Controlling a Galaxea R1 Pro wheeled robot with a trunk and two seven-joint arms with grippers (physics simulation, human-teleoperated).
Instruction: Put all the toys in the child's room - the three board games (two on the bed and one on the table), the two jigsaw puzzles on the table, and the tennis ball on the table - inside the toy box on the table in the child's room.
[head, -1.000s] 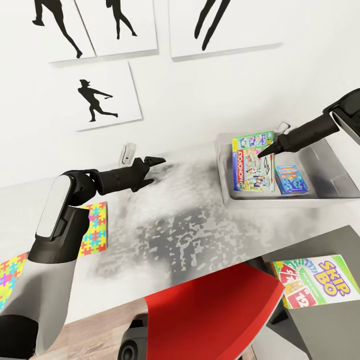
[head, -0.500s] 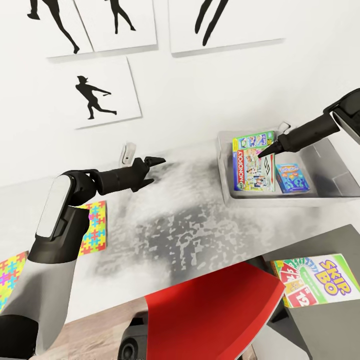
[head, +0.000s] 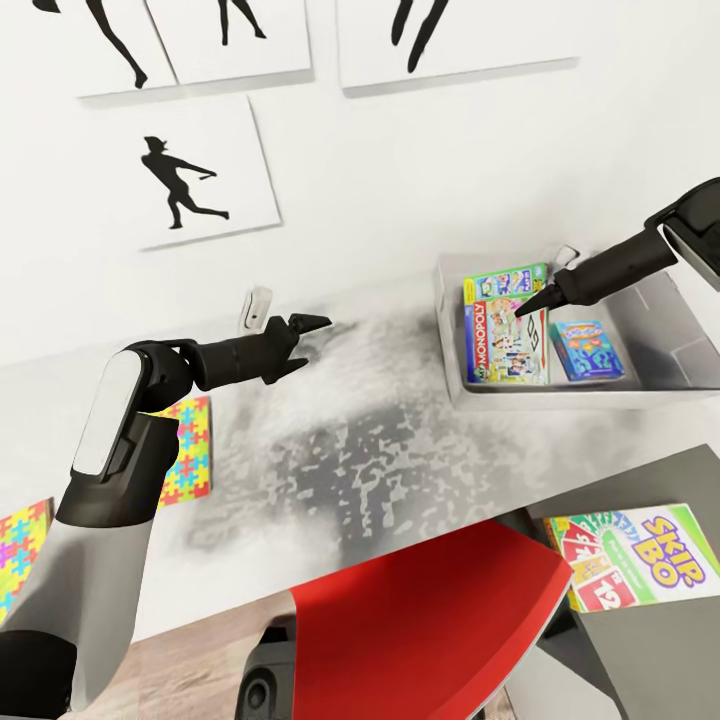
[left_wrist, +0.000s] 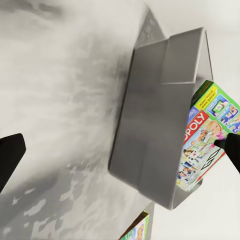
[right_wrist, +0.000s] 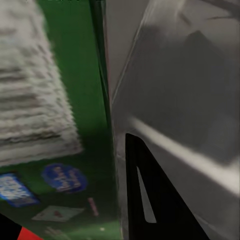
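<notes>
Head cam tilted; arms same. R gripper (head: 528, 305) shut on Monopoly (head: 508, 340) over toy box (head: 665, 385); Skip-Bo (head: 630, 555) nearer R; L gripper (head: 310, 322) empty, wide open.

Grey toy box (head: 660, 398) w/ white-green MONOPOLY (head: 505, 345), blue game (head: 590, 351); rainbow SKIP-BO (head: 625, 555); multicolour puzzle (head: 187, 452).

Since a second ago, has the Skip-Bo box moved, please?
No. The Skip-Bo box lies at the same spot on the dark cabinet top; the camera shifted.
</notes>
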